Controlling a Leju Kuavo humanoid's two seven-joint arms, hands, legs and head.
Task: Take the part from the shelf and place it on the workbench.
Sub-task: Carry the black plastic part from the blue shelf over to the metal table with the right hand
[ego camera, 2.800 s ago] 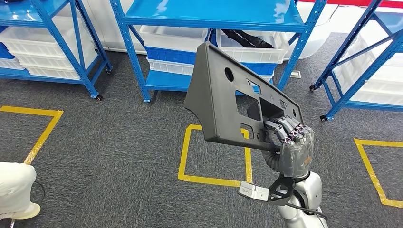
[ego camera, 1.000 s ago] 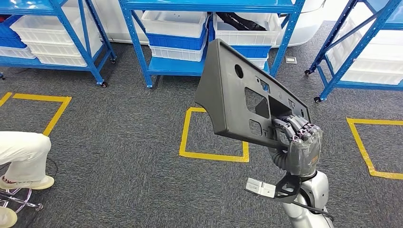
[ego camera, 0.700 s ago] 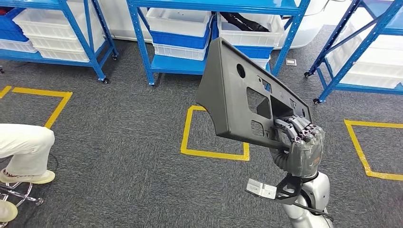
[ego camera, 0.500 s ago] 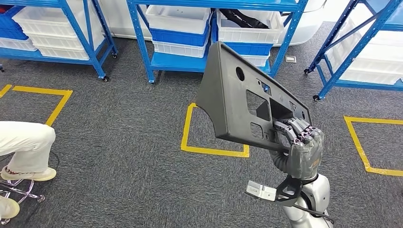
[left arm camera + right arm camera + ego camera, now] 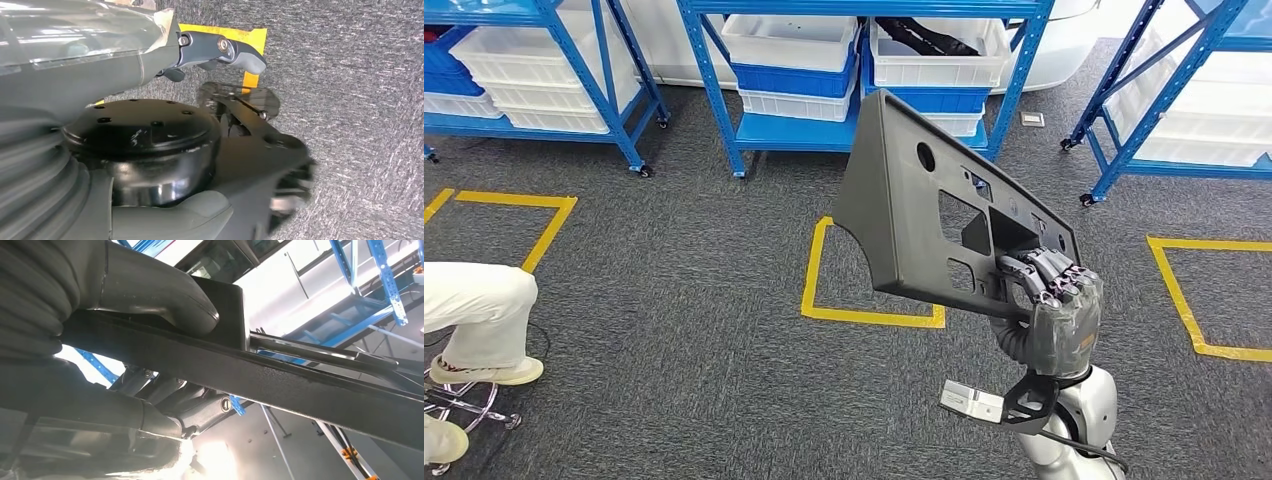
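Observation:
The part (image 5: pixel 904 190) is a large dark grey plastic panel with several cut-outs. It is held upright and tilted above the carpet, right of centre in the head view. My right hand (image 5: pixel 1054 315) grips its lower right edge, fingers hooked through a cut-out. In the right wrist view the thumb (image 5: pixel 165 295) presses on the panel's dark edge (image 5: pixel 300 385). My left hand (image 5: pixel 100 65) hangs over the grey carpet, one finger (image 5: pixel 235 50) stretched out, holding nothing.
Blue racks (image 5: pixel 714 110) with white bins (image 5: pixel 794 40) line the far side, and another rack (image 5: pixel 1144 100) stands at the right. Yellow tape squares (image 5: pixel 814 270) mark the carpet. A person's white-trousered leg (image 5: pixel 474 305) and a stool (image 5: pixel 464 410) are at the left.
The whole picture has shifted as the camera moved: the racks slid up and sideways, and the person's leg came further in at the left. My right hand still holds the panel the same way.

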